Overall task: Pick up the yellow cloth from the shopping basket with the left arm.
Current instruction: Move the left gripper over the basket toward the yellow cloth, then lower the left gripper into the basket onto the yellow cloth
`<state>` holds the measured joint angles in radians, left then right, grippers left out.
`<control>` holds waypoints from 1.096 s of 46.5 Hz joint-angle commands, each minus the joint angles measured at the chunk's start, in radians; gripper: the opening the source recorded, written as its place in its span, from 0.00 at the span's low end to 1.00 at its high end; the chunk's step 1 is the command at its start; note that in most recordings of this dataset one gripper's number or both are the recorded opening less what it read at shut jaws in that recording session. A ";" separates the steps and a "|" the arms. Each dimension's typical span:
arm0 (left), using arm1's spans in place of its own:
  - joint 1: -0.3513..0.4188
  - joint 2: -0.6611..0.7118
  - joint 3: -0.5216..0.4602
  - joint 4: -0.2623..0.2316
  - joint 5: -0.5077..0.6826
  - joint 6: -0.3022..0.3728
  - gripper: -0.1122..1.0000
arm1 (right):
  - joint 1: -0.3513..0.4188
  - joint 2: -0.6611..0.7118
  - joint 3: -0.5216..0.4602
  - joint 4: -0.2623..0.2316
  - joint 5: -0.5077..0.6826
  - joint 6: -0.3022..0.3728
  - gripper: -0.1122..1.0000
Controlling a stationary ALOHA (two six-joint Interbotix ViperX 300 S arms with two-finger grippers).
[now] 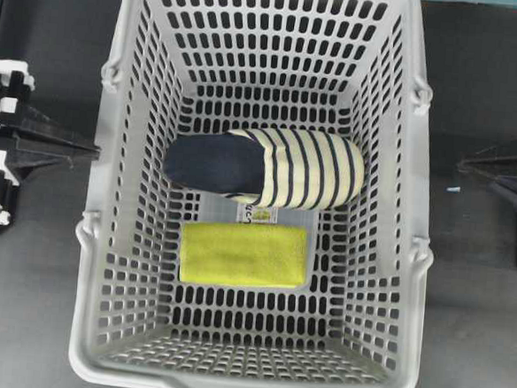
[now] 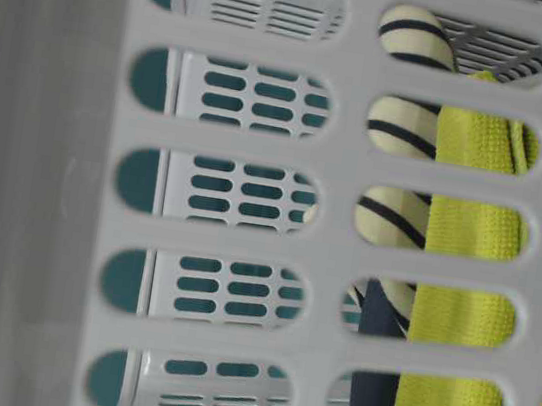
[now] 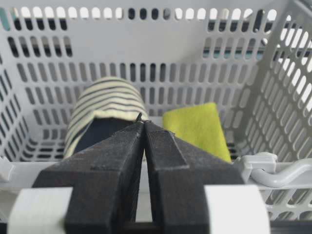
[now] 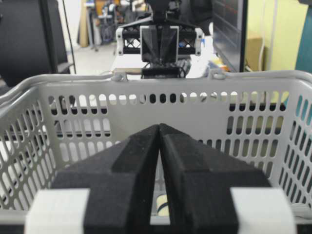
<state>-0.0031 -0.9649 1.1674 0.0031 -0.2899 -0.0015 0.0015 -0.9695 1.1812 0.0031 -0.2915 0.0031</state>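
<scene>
The yellow cloth point(image 1: 244, 254) lies flat as a neat rectangle on the floor of the grey shopping basket point(image 1: 414, 258), near its front middle. It also shows in the left wrist view point(image 3: 197, 127) and through the wall slots in the table-level view point(image 2: 474, 232). My left gripper point(image 1: 91, 151) is shut and empty, outside the basket's left rim; in its own view point(image 3: 143, 122) the tips meet above the rim point(image 3: 273, 170). My right gripper point(image 1: 465, 164) is shut and empty outside the right rim, as its own view point(image 4: 159, 127) shows.
A navy and cream striped fabric item point(image 1: 269, 166) lies across the basket floor just behind the cloth, and a small label point(image 1: 259, 214) shows between them. The striped item also shows in the left wrist view point(image 3: 105, 100). The basket walls stand high around both.
</scene>
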 commanded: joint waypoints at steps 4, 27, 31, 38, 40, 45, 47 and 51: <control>-0.028 0.035 -0.130 0.040 0.141 -0.038 0.12 | 0.011 0.014 -0.029 0.017 0.009 0.025 0.12; -0.071 0.305 -0.523 0.041 0.684 -0.040 0.10 | 0.014 0.017 -0.057 0.017 0.195 0.072 0.27; -0.086 0.373 -0.584 0.040 0.699 -0.044 0.11 | 0.014 0.017 -0.066 0.017 0.195 0.075 0.46; -0.086 0.491 -0.684 0.040 0.746 -0.049 0.22 | 0.029 0.011 -0.072 0.017 0.195 0.074 0.79; -0.091 0.525 -0.712 0.040 0.772 -0.051 0.32 | 0.031 0.011 -0.072 0.015 0.195 0.074 0.80; -0.095 0.632 -0.798 0.040 0.868 -0.077 0.62 | 0.034 0.012 -0.072 0.017 0.195 0.072 0.78; -0.095 0.675 -0.827 0.040 0.897 -0.095 0.72 | 0.034 0.009 -0.072 0.015 0.193 0.071 0.78; -0.100 0.772 -0.888 0.040 0.960 -0.127 0.87 | 0.034 0.009 -0.072 0.015 0.189 0.069 0.78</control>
<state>-0.0966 -0.2638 0.3559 0.0399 0.6243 -0.1120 0.0322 -0.9649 1.1336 0.0153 -0.0920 0.0736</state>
